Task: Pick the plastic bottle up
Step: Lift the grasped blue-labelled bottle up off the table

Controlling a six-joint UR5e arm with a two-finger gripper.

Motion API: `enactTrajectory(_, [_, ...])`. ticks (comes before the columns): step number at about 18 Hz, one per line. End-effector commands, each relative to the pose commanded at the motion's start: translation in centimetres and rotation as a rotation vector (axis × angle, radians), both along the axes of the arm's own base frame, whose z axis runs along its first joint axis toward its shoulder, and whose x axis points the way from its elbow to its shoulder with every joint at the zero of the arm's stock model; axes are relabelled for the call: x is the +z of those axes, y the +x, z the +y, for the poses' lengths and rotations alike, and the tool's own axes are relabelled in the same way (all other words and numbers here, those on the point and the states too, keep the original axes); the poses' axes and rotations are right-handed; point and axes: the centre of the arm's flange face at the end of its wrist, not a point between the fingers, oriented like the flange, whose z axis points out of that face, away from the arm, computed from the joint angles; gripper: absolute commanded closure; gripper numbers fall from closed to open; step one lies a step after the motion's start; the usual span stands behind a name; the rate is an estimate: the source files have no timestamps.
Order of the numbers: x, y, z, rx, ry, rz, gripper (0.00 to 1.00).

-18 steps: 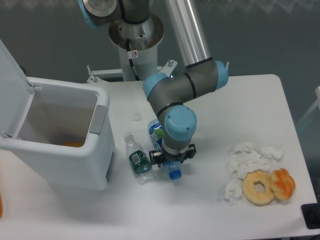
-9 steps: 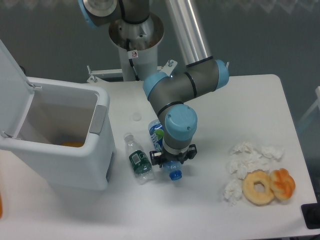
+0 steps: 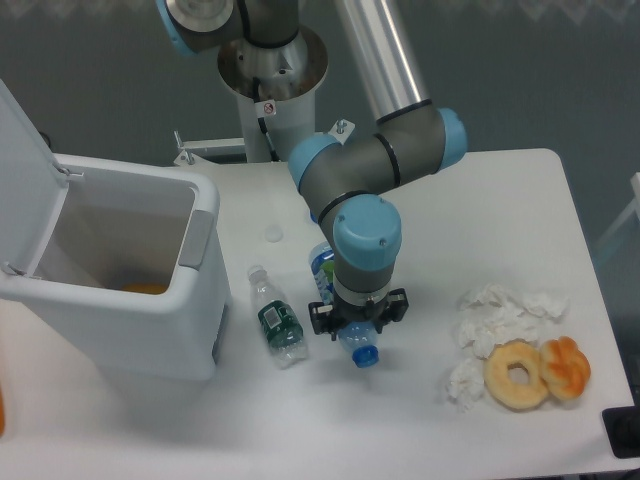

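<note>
The plastic bottle [image 3: 322, 263] is blue-tinted with a blue label, a green-white mark and a blue cap end [image 3: 365, 353]. Most of it is hidden under my wrist. My gripper [image 3: 356, 320] points down and is shut on the bottle near its neck, and the bottle tilts with its cap end toward the front. I cannot tell whether it is off the table. A smaller clear bottle [image 3: 275, 318] with a dark green label lies on the table just left of the gripper, apart from it.
An open white bin [image 3: 120, 270] stands at the left with something orange inside. Crumpled white tissues [image 3: 495, 320], a donut [image 3: 517, 374] and an orange pastry [image 3: 566, 366] lie at the right front. The table's front edge is close below.
My gripper and the plastic bottle have shifted a little right and toward the front together. The smaller bottle has not moved.
</note>
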Motion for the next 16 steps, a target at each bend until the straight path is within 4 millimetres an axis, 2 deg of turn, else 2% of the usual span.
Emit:
enactTrajectory(5, [4.5,0.4,-0.5,-0.295,-0.002,0.090,0.26])
enactTrajectory(11, [10.5,1.1,-0.4,-0.446,0.032,0.196,0.26])
enactTrajectory(13, [11.6,1.7,-0.3,-0.552,0.038,0.218,0.25])
enactTrajectory(16, [11.8,2.4,0.3,-0.649,0.081,0.209,0.25])
